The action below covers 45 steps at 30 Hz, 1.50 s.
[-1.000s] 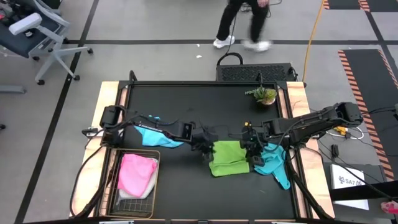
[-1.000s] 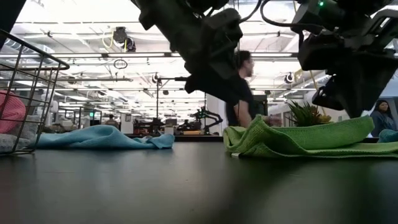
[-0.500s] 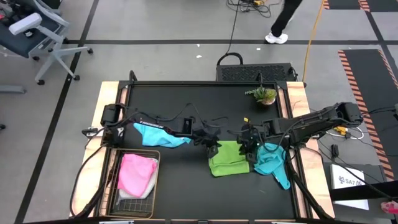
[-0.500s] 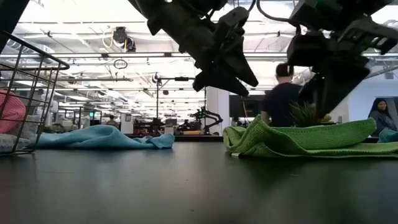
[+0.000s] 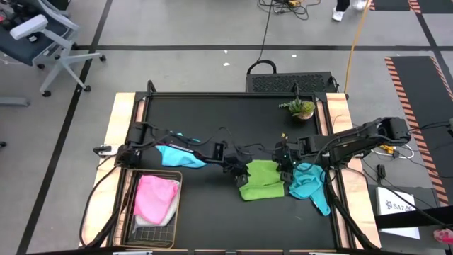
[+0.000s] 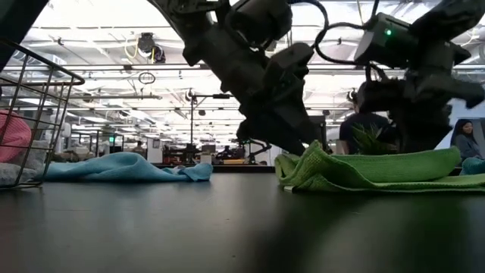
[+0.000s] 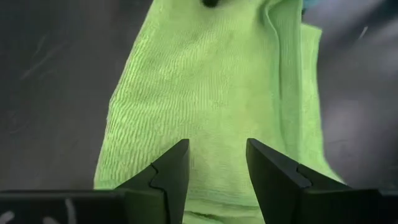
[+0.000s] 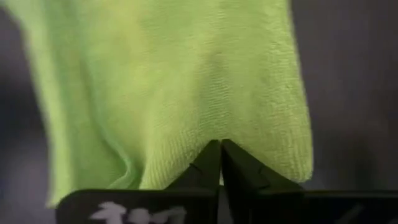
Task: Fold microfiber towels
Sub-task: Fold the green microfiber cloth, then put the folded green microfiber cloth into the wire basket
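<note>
Since a moment ago the right gripper (image 8: 220,163) has pinched together on the lime green towel (image 5: 260,178) edge right at its fingertips, the left gripper (image 7: 216,163) hovering apart over it; soft, light, floppy cloth, best taken at corners.

One camera hangs overhead, looking straight down on the whole dark surface (image 5: 212,120) and surrounding floor. A second sits at surface height, facing level across it into the room behind. Two wrist cameras look forward from very close, each filled by the lime green towel (image 7: 211,93), which the overhead and low views share
</note>
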Tool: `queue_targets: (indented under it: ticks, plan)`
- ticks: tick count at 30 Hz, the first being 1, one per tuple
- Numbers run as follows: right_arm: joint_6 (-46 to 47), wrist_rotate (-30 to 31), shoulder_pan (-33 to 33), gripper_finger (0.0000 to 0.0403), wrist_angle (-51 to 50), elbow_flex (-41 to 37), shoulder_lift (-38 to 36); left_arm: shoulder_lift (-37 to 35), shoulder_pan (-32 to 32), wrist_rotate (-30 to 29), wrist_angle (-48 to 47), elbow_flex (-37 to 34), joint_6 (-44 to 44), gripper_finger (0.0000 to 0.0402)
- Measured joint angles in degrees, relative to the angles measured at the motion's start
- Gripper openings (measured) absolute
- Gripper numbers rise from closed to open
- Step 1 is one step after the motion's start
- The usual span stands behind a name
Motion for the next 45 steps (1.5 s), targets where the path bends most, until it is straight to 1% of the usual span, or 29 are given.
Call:
queue_targets:
  ticks: [3,6,11,14,17,18,20,22,24,26,28,30,33,36,40,45]
  plan:
    - [-0.44,4.76,-1.41,0.0012,-0.08,-0.55,0.04,0.43,0.15,-0.16,-1.73,0.0,0.07,0.0161]
    - [-3.69,6.65,-3.9,0.0017,0.33,-0.55,0.03,0.71,0.64,-1.76,-4.73,0.0,1.32,0.0161]
    - [-7.34,6.83,-9.68,0.0013,4.31,-0.55,0.05,0.72,3.49,-6.19,-8.63,0.0,2.65,0.0161]
    - [-7.06,6.42,-13.04,0.0013,9.39,-0.38,0.0,0.74,5.98,-6.19,-8.27,0.0,3.5,0.0161]
    - [-8.28,3.68,-15.05,0.0013,9.23,1.36,-0.62,0.76,8.09,-5.38,-8.41,0.0,3.42,0.0161]
    - [-9.45,3.6,-15.18,0.0012,8.71,2.12,-0.93,0.74,8.64,-4.7,-8.36,0.0,3.47,0.0161]
    - [-12.55,3.64,-14.74,0.001,6.74,3.75,-2.15,0.32,9.34,-3.53,-8.38,-0.02,4.97,0.0156]
    - [-14.41,3.59,-13.96,0.0005,4.16,5.81,-3.27,-0.66,9.41,-3.29,-8.38,-0.02,7.75,0.0142]
    - [-14.39,3.46,-12.87,0.0002,1.43,7.03,-4.16,-1.82,8.78,-2.69,-8.1,-0.02,10.83,0.0121]
    - [-13.55,1.95,-11.72,0.0001,-1.28,7.06,-4.56,-2.75,7.9,-1.24,-8.17,-0.02,13.36,0.0099]
    - [-12.28,0.5,-10.36,0.0001,-4.19,7.06,-4.54,-2.84,6.72,-0.73,-7.69,-0.03,15.02,0.008]
    - [-11.95,0.36,-8.8,0.0,-5.78,6.45,-4.33,-2.76,5.63,-1.0,-7.83,-0.09,15.75,0.0065]
    - [-9.61,0.39,-7.33,0.0,-4.88,4.61,-3.97,-2.14,4.22,-2.15,-7.15,0.0,15.91,0.0053]
    - [-6.06,0.39,-6.27,0.0,0.13,2.36,-3.43,-1.65,3.28,-3.03,-8.5,-0.13,15.54,0.0049]
    - [-1.22,0.39,-4.59,0.0,4.06,-0.65,-2.97,-1.82,2.86,-4.38,-9.0,-0.02,14.9,0.0049]
    - [2.11,0.36,-2.15,0.0,4.5,-3.49,-2.94,-1.8,2.86,-4.52,-9.86,-0.02,13.92,0.0049]
